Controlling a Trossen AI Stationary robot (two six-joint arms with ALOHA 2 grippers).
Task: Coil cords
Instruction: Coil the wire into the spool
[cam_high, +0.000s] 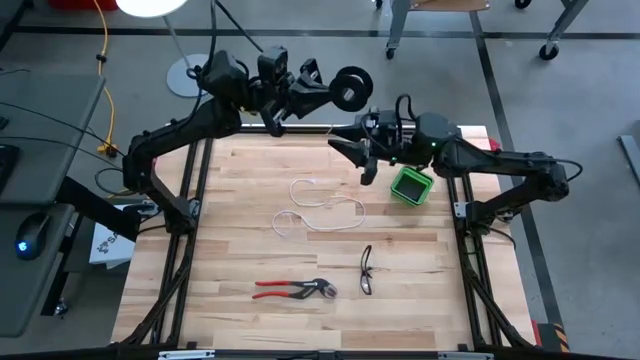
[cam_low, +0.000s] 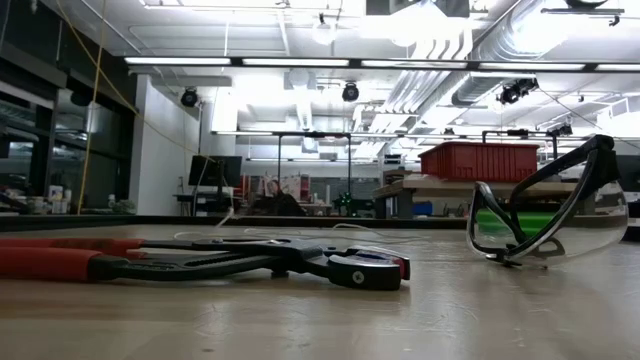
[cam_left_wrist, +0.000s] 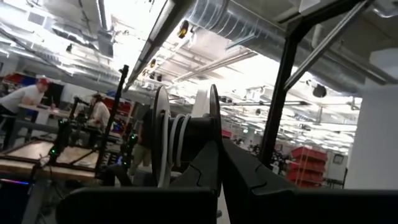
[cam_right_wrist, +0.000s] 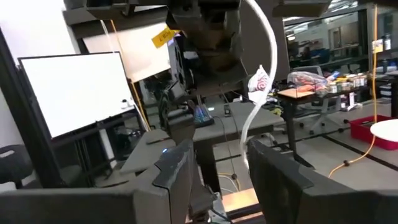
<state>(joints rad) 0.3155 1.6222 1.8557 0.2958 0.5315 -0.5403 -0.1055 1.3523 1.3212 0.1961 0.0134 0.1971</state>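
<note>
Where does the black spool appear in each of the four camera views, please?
High view: the black spool sits at the tip of the left gripper, beyond the table's far edge.
Low view: not in it.
Left wrist view: centre, between that gripper's jaws, with white cord wound on it.
Right wrist view: cannot tell.
Shared landmark: the white cord, also loose on the table.

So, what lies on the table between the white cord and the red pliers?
Only bare wood, in the high view: white cord, red pliers.
</note>
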